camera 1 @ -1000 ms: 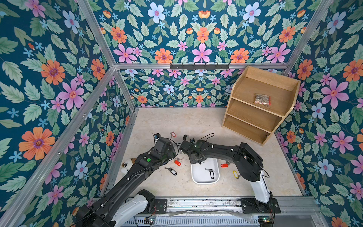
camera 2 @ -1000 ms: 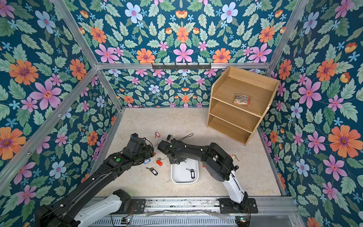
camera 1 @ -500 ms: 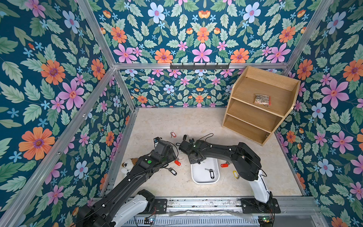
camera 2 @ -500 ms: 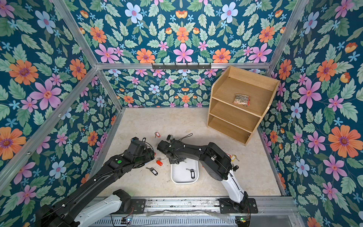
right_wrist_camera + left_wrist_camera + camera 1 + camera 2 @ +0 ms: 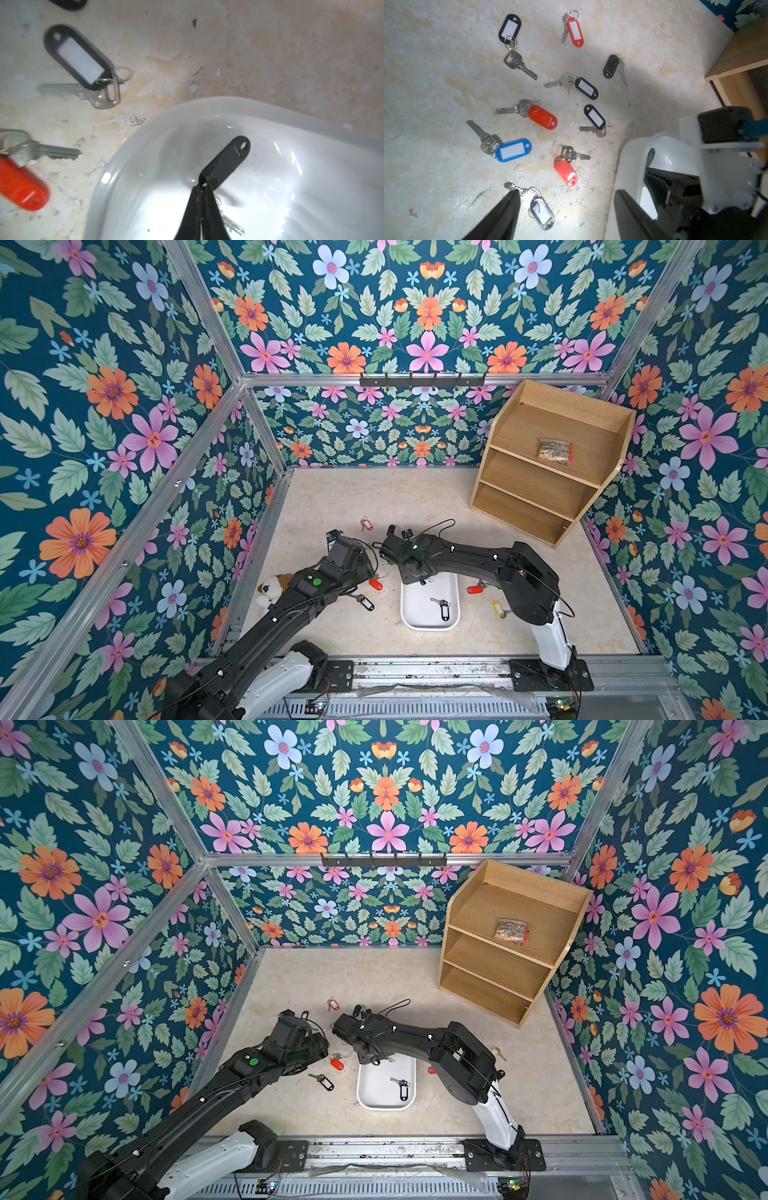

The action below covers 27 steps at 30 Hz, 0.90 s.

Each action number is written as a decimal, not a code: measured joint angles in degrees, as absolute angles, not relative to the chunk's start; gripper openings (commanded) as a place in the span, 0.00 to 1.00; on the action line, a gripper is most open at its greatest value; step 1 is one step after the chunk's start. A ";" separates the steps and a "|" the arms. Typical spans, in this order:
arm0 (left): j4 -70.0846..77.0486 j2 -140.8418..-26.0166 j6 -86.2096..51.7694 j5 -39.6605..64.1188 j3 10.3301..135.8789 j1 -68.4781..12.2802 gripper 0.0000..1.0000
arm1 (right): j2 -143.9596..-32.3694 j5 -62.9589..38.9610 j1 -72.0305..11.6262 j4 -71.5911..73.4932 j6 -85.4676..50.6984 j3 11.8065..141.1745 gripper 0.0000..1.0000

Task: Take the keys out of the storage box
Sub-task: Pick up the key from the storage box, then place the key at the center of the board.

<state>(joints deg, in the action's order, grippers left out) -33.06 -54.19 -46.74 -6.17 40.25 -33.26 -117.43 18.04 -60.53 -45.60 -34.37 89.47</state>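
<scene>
The storage box [image 5: 430, 627] [image 5: 384, 1107] is a shallow white tray on the floor in front of the right arm. One black-tagged key [image 5: 442, 608] lies inside it. My right gripper [image 5: 202, 187] is shut on the ring end of another black tag [image 5: 227, 161], whose key [image 5: 230, 224] dangles over the box's far end [image 5: 207, 104]. Several keys lie on the floor left of the box, among them a blue tag [image 5: 513, 150] and red tags [image 5: 543, 117] [image 5: 375, 584]. My left gripper [image 5: 566, 194] hangs open over them beside the box rim [image 5: 633, 149], holding nothing.
A wooden shelf unit [image 5: 548, 472] stands at the back right with a clear bag [image 5: 555, 451] on its top shelf. A plush toy [image 5: 272, 589] lies by the left wall. More keys, a red tag [image 5: 474, 590] and a yellow tag [image 5: 498, 608], lie right of the box.
My right gripper has closed on the black tag at the box's far end. The left arm has barely moved and stays open.
</scene>
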 measured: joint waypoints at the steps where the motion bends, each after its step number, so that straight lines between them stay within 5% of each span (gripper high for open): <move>1: -33.06 -54.22 -46.74 -6.20 40.40 -33.26 0.77 | -116.51 18.04 -60.53 -45.74 -34.85 89.08 0.00; 9: -32.99 -55.11 -46.22 -6.15 41.28 -33.12 0.77 | -101.19 18.65 -57.98 -47.51 -38.41 79.92 0.00; 21: -30.98 -60.12 -44.31 -3.68 41.25 -33.21 0.77 | -67.53 16.53 -31.77 -50.15 -46.52 51.03 0.00; 27: -29.15 -61.78 -43.48 -1.74 40.60 -33.21 0.77 | -60.18 13.74 -27.90 -50.74 -49.67 40.32 0.00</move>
<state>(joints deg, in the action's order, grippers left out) -29.15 -61.78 -43.48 -1.74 40.60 -33.21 -60.18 13.74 -27.90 -50.74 -49.67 40.32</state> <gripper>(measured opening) 0.770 0.064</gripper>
